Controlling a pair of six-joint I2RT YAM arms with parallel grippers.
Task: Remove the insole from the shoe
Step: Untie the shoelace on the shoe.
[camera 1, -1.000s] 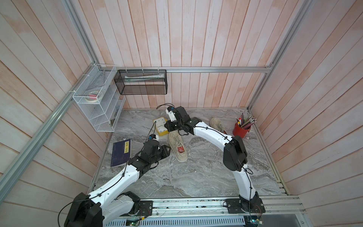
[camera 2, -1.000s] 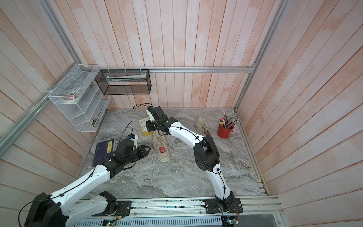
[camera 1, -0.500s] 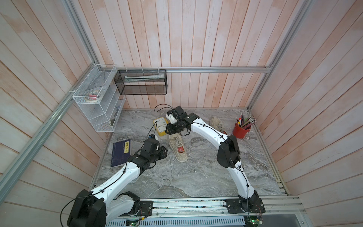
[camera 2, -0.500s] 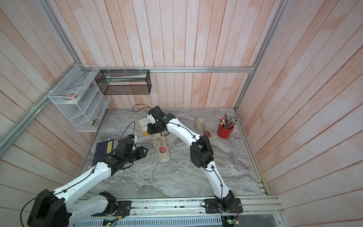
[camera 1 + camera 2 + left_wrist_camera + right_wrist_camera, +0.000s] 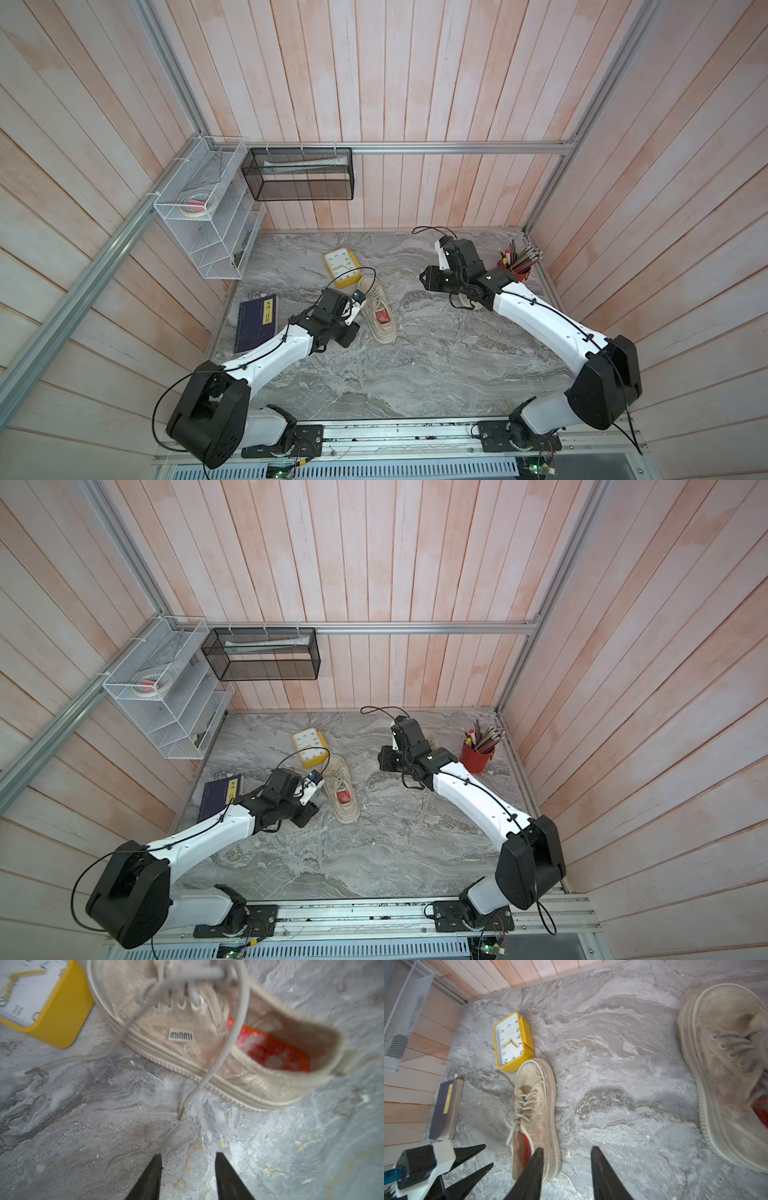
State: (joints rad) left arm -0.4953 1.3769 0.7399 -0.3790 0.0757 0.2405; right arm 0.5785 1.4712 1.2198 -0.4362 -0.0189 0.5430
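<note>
I am aiming the left gripper — apart, empty — at the red insole in the beige sneaker, avoiding the loose lace.

Shoe beige; insole inside it red-orange, perhaps pale-spotted, the view being blurred; clock at the shoe's toe yellow, white-faced; book beside the shoe navy, yellow-labelled; surface under the shoe grey with marble veining.
</note>
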